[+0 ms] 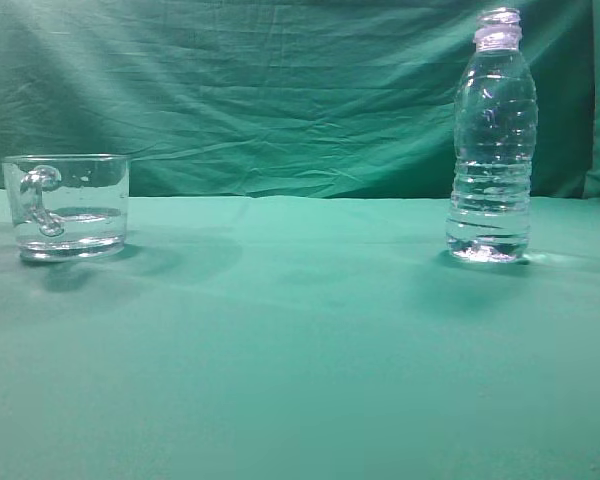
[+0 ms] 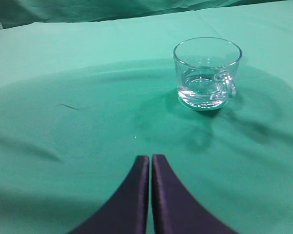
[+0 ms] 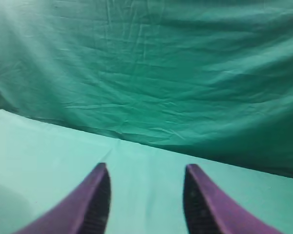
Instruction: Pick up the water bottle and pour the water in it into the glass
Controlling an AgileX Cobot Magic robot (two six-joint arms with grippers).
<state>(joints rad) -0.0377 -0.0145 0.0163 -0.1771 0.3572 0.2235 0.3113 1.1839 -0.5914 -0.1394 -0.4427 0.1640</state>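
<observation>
Green tablecloth (image 1: pixel 300 350) | I see glass (image 1: pixel 67 205) left, upright water bottle (image 1: pixel 491 140) right, well apart | left gripper (image 2: pixel 151 158) jaws pressed together | right gripper (image 3: pixel 145 168) jaws spread, empty

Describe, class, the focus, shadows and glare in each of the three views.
Exterior view: soft; glare on the tall clear plastic bottle. Left wrist view: sharpest; faint shadows around the short clear glass mug. Right wrist view: blurred; dark right gripper before green cloth.
</observation>
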